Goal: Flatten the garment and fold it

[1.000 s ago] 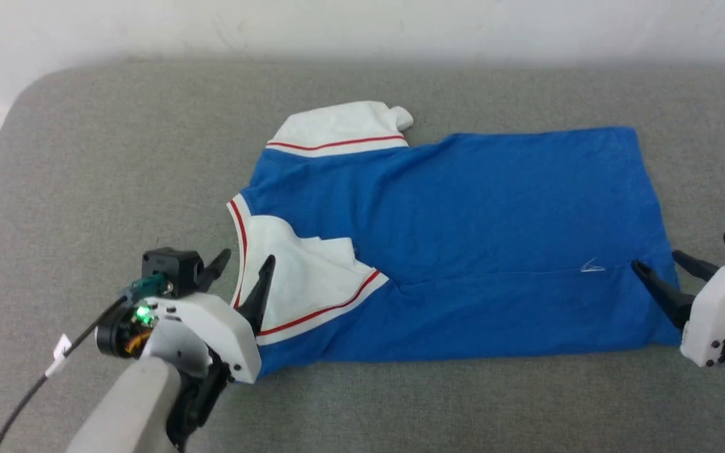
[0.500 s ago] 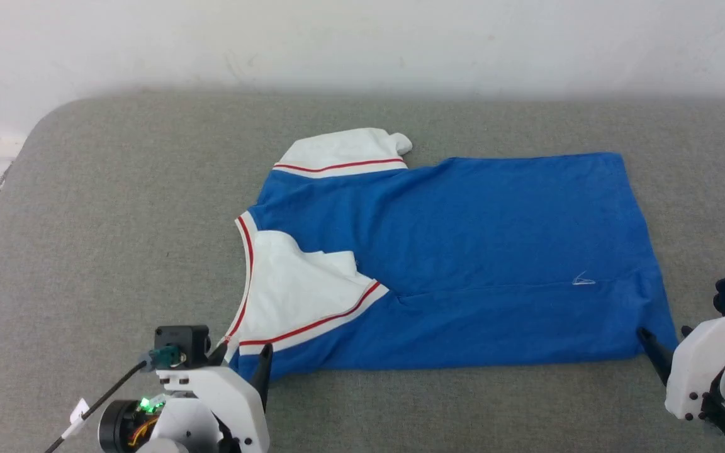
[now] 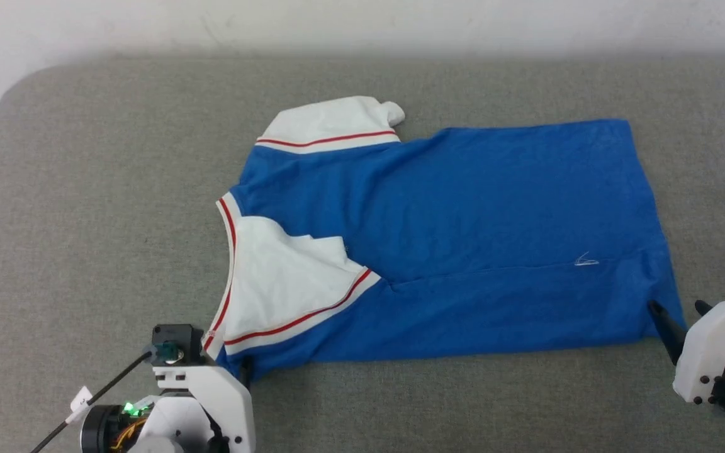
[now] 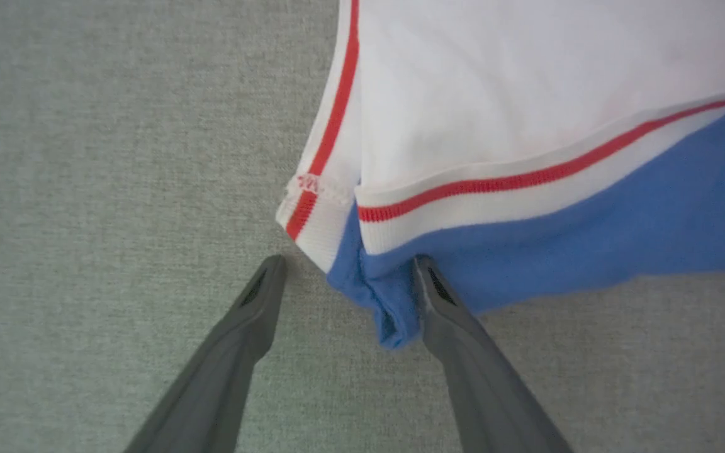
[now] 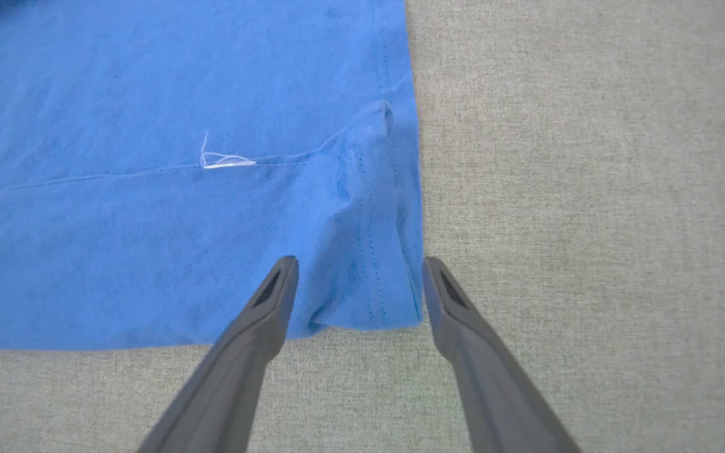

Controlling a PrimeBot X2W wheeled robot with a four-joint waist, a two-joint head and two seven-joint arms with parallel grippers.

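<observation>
The garment (image 3: 463, 207) lies flat on the grey surface, plain blue side up, with its collar to the left and its hem to the right. Its near long edge is folded over, and a white sleeve (image 3: 281, 283) with red-striped trim lies on top at the near left. The far sleeve (image 3: 331, 123) sticks out at the back. My left gripper (image 3: 229, 370) is open at the near left corner, and the blue corner (image 4: 387, 302) sits between its fingers (image 4: 348, 261). My right gripper (image 3: 677, 308) is open astride the near right hem corner (image 5: 369, 296), with one finger over the cloth (image 5: 359, 261).
The grey padded table (image 3: 85, 220) runs wide on all sides of the garment. Its rounded far-left corner (image 3: 4, 100) meets a white wall (image 3: 362, 25). A black cable (image 3: 85, 402) trails from my left wrist at the lower left.
Both grippers have drawn back toward the near edge: the left from over the white sleeve to the near left corner, the right from the fold line to the near right corner. The camera also shifted.
</observation>
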